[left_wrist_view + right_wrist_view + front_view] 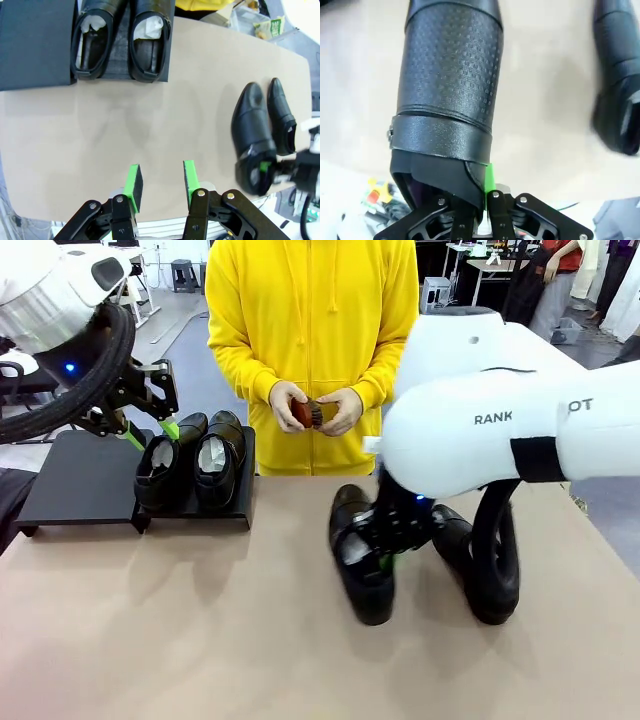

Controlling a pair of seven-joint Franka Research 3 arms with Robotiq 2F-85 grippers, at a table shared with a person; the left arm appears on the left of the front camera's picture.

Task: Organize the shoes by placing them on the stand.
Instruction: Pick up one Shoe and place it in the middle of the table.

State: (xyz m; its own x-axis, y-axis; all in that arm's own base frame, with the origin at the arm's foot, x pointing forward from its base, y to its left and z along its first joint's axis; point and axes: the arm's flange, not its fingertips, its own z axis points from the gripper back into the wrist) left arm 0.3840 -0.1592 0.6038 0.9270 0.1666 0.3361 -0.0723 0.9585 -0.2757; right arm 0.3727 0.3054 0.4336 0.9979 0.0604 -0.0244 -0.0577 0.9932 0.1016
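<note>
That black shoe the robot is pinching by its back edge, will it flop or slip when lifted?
The shoe probably keeps its shape: its leather looks stiff. Pinched only at the heel rim by the right gripper, its toe may sag downward. Glossy leather could slip.

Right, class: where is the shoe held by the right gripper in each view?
Front view: held shoe, centre-right on the table.
Left wrist view: far right, left one of two.
Right wrist view: centre, large, toe up.
Shared landmark: the loose shoe beside it.

A robotics lab — white arms [480,430] at a worktable [200,640].
</note>
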